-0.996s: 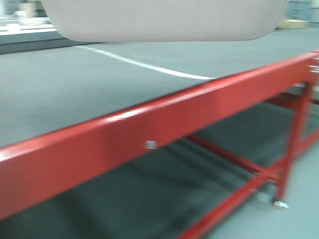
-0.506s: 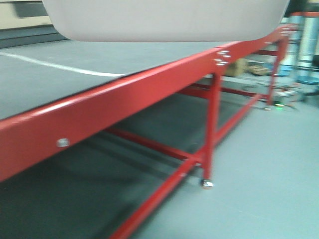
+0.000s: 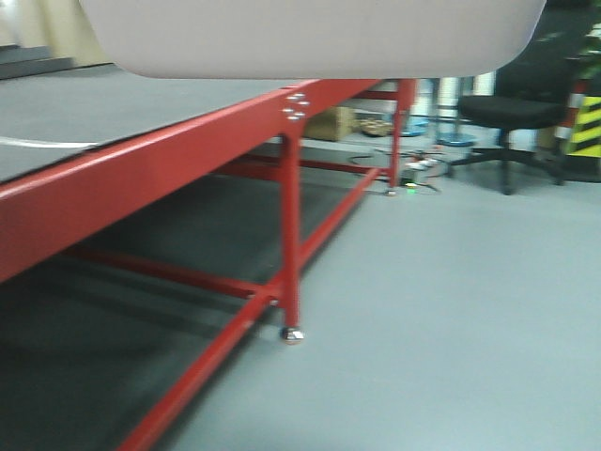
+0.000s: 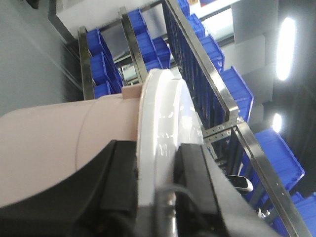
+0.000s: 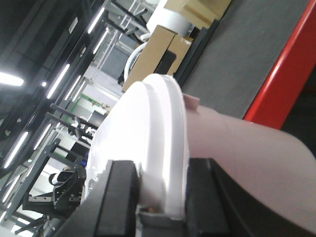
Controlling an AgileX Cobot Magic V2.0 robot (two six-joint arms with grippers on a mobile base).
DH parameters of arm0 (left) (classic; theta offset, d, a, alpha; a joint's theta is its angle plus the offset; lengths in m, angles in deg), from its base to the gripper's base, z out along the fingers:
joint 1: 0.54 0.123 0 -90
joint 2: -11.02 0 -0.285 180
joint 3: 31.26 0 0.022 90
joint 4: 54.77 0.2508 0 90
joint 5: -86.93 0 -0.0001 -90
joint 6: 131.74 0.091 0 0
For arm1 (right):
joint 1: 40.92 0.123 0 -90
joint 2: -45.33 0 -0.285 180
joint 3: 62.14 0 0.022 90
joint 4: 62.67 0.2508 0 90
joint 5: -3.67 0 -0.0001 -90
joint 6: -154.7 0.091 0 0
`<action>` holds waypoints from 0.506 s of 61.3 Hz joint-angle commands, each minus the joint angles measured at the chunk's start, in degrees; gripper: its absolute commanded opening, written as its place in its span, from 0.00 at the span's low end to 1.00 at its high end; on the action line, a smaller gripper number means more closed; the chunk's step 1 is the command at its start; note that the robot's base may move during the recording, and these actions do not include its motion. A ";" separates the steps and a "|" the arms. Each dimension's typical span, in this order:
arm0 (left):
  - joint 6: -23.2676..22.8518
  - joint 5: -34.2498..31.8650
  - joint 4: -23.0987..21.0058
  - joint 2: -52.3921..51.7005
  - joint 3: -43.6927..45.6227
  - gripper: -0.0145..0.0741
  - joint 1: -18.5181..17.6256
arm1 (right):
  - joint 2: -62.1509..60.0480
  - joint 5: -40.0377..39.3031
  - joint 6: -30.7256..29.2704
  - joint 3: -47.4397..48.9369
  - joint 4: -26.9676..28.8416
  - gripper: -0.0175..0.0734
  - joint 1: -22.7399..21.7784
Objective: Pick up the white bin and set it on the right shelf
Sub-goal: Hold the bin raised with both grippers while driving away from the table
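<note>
Bulky white bin (image 3: 310, 38) at 12 o'clock: stiff plastic, probably light, glossy lid looks slippery. Both left gripper (image 4: 158, 192) and right gripper (image 5: 160, 200) clenched on its rim, 2 opposite ends, likely the best hold.

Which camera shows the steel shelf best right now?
Left wrist: the shelf shows its rails and perforated upright running behind the bin, with blue bins stacked beyond. The front view shows the red table and the bin's underside. The right wrist view shows no shelf I can identify.
</note>
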 commanded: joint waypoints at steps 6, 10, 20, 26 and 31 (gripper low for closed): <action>0.66 14.64 -1.89 -2.76 2.17 0.02 -2.39 | -2.12 10.02 -0.44 2.51 7.34 0.27 1.79; 0.66 14.64 -1.89 -2.76 2.17 0.02 -2.39 | -2.12 10.02 -0.44 2.51 7.34 0.27 1.79; 0.66 14.64 -1.89 -2.76 2.17 0.02 -2.39 | -2.12 10.02 -0.44 2.51 7.34 0.27 1.79; 0.66 14.64 -1.89 -2.76 2.17 0.02 -2.39 | -2.12 10.02 -0.44 2.51 7.34 0.27 1.79; 0.66 14.64 -1.89 -2.76 2.17 0.02 -2.39 | -2.12 10.02 -0.44 2.51 7.34 0.27 1.79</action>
